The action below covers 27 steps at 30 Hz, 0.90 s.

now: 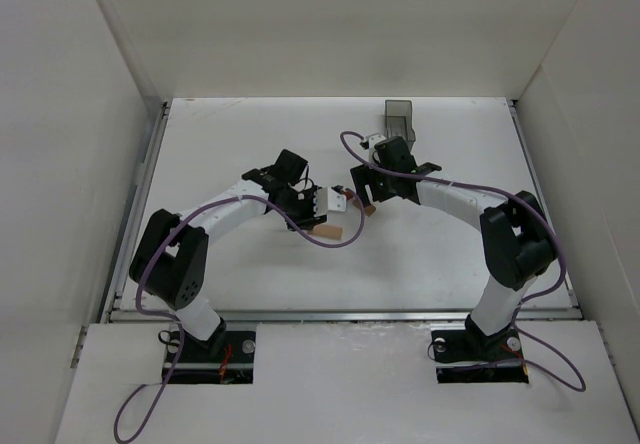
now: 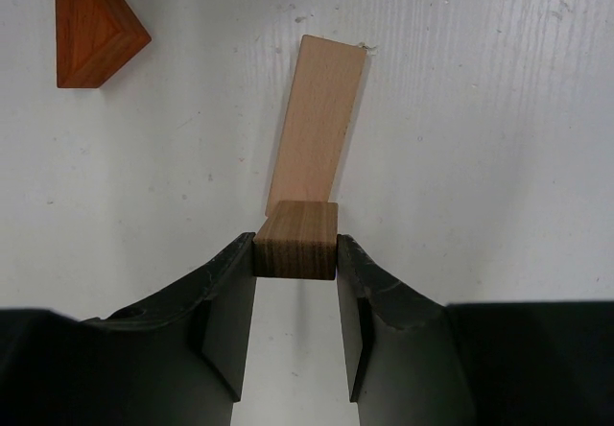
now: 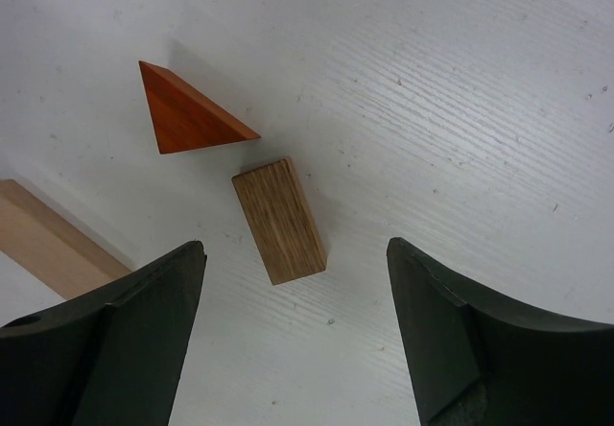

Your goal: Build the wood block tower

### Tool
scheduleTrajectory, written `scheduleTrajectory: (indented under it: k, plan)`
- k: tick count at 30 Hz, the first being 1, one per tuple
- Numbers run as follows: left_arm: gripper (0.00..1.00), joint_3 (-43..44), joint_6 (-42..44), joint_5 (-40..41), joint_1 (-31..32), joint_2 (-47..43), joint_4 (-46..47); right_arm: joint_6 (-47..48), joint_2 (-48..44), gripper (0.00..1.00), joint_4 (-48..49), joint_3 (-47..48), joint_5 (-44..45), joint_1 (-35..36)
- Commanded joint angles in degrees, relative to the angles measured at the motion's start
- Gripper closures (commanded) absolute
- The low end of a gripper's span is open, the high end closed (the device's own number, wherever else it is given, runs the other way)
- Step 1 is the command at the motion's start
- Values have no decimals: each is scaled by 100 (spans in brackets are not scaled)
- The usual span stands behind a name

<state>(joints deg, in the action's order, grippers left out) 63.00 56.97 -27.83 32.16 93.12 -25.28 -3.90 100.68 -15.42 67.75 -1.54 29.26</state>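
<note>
Tool on left (image 2: 295, 255) tight on brown block (image 2: 295, 237); right tool (image 3: 295, 251) wide, empty.

The left arm (image 1: 235, 209) rises from its base, folds at the elbow and reaches forward and inward, wrist bent down. The left gripper (image 2: 295, 253) points at the table surface, its jaws drawn close and clamped on a small brown block (image 2: 295, 239), which sits right at the fingertips (image 2: 238, 263) with one pad on each side face.

The right arm (image 1: 455, 199) mirrors it, elbow high and forearm running inward toward the other gripper. The right gripper (image 3: 295, 248) tilts downward with its jaws standing wide apart, both dark fingers (image 3: 144, 320) at the lower corners of its wrist view. From above, the two grippers appear near each other, though their fingertips are hard to make out there.
</note>
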Motion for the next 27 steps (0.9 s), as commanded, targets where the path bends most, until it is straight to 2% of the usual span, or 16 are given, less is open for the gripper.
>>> scheduleTrajectory:
  k: [1, 14, 18, 22, 27]
  plan:
    - [91, 1, 7, -29, 9, -233, 5, -41, -207, 18, 232, 63, -66, -34]
    - [91, 230, 7, -143, 9, -233, -47, -41, -207, 18, 180, 11, -171, -34]
    - [91, 230, 7, -143, 9, -233, -161, -172, -610, 18, 180, -270, -232, -34]
    - [91, 230, -134, -283, 9, -355, -276, -225, -892, 18, 127, -736, -233, 255]
    - [91, 335, -572, -617, -508, -523, -469, -225, -823, 18, -224, -851, 145, 922]
